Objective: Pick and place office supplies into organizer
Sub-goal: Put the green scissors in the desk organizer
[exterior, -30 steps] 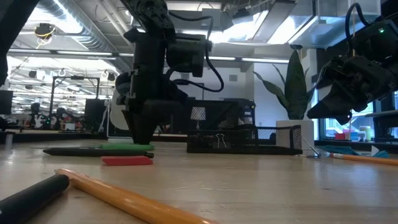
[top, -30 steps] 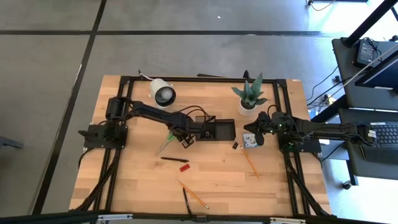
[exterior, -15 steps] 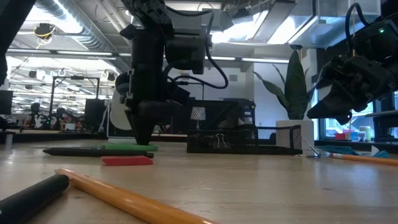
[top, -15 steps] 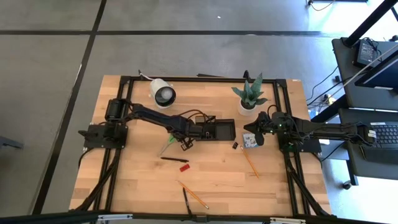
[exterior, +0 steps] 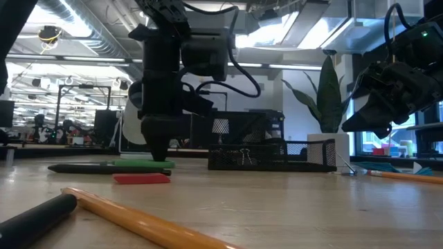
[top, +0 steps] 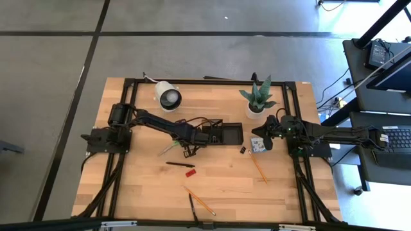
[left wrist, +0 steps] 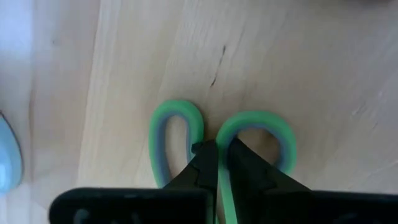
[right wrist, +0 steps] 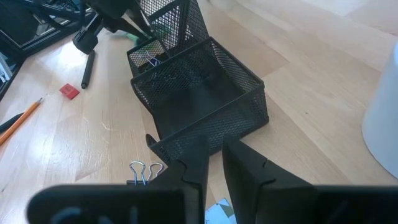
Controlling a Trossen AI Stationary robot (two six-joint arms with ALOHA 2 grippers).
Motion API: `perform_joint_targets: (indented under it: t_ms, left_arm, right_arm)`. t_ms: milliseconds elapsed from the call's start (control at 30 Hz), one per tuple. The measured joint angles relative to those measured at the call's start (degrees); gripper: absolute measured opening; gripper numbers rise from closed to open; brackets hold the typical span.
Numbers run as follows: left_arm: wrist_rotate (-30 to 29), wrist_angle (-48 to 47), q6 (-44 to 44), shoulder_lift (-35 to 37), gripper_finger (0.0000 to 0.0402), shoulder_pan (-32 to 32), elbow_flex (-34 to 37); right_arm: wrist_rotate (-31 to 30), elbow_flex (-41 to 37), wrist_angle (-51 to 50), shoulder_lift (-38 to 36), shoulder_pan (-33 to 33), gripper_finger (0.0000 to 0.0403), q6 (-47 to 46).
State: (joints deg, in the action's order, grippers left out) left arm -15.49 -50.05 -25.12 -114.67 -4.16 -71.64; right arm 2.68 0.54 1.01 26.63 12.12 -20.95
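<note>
The green-handled scissors [top: 168, 149] lie flat on the table just left of the black mesh organizer [top: 221, 133]. My left gripper [left wrist: 217, 160] points down at their handle end [exterior: 142, 164] and is shut there. My right gripper [top: 262, 142] hangs above the table to the right of the organizer, over a small blue pad [top: 257, 145]. In the right wrist view its fingers [right wrist: 214, 163] stand a narrow gap apart with nothing between them. My left gripper comes from above, its fingers pointing down. One fingertip [left wrist: 200, 154] stands inside one handle loop and the other between the two loops. They pinch the green inner side of the first loop. The scissors lie flat on the table.
A black pen [top: 180, 164] and a small red piece [top: 190, 172] lie near the scissors. A binder clip [right wrist: 142, 169] lies by the organizer. Pencils [top: 258, 168] [top: 199, 200] and a pen [top: 192, 206] lie nearer the front. A potted plant [top: 257, 99] and a white lamp [top: 169, 96] stand at the back.
My left gripper has shifted a little toward the table's near left, away from the organizer, and stands over the scissors' handles. The right arm has kept still.
</note>
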Motion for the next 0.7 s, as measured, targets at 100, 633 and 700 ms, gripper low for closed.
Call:
perform_joint_targets:
  t_ms: [100,633,700]
  left_arm:
    - [-0.7,0.3,0.0,1.4,0.0014,-0.4,0.1]
    - [4.4,6.9,1.4,6.2,0.0012,-3.0,0.1]
    - [4.2,6.5,1.4,6.2,0.0012,-3.0,-0.3]
  right_arm:
    - [0.0,0.0,0.0,0.0,0.0,0.0051,0.1]
    - [0.0,0.0,0.0,0.0,0.0,0.0051,0.3]
    - [0.0,0.0,0.0,0.0,0.0,0.0051,0.3]
